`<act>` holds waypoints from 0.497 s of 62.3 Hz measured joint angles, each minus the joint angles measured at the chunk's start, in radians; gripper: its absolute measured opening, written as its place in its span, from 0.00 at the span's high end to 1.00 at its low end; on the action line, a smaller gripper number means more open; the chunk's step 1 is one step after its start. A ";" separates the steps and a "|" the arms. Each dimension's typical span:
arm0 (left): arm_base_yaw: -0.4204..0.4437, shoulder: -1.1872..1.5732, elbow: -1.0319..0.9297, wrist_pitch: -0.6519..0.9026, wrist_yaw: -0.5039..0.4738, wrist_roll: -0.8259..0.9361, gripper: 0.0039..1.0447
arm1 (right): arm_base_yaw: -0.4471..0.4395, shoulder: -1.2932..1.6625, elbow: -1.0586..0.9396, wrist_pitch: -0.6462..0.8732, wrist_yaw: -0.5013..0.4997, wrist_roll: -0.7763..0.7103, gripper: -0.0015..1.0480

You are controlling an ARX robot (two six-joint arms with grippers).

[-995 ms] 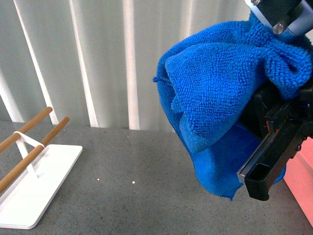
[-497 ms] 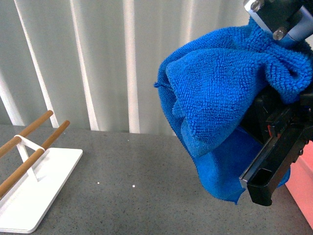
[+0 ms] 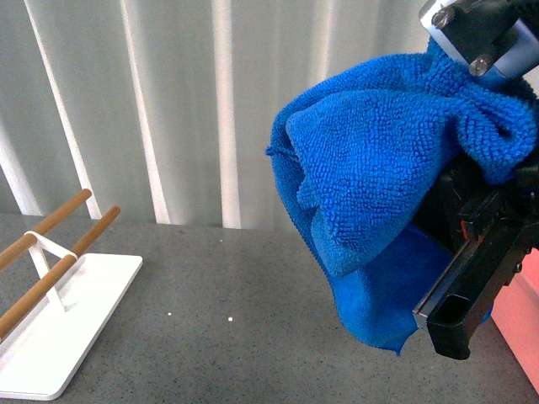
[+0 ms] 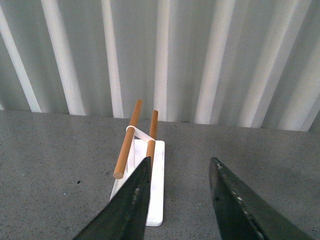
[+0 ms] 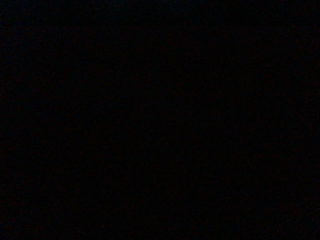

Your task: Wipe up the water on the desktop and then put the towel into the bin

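Hanging bunched from the right claw (image 3: 482, 220), the towel (image 3: 370, 185) is clamped high above the table (image 3: 210, 337), though cloth hides the fingertips. The bin (image 3: 524, 313) shows just below and beside that claw; the rack (image 3: 59, 286) stands well apart from it. From the left wrist, the left claw (image 4: 177, 195) is spread wide and empty over the table (image 4: 50, 150), the rack (image 4: 142, 150) just beyond it. The right wrist picture is dark.

Front, left wrist share desktop (image 3: 253, 320), stand (image 3: 84, 303), right dark
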 joint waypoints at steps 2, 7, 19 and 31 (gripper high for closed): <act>0.000 0.000 0.000 0.000 0.000 0.000 0.59 | -0.004 0.018 0.000 -0.024 0.002 0.002 0.94; 0.000 0.000 0.000 0.000 0.000 0.000 0.47 | -0.017 0.066 0.000 -0.074 0.003 0.004 0.94; 0.000 0.000 0.000 0.000 0.000 0.000 0.14 | -0.084 0.274 0.025 -0.212 0.009 0.009 0.94; 0.000 0.000 0.000 0.000 0.000 0.002 0.06 | -0.150 0.515 0.159 -0.333 0.038 0.014 0.94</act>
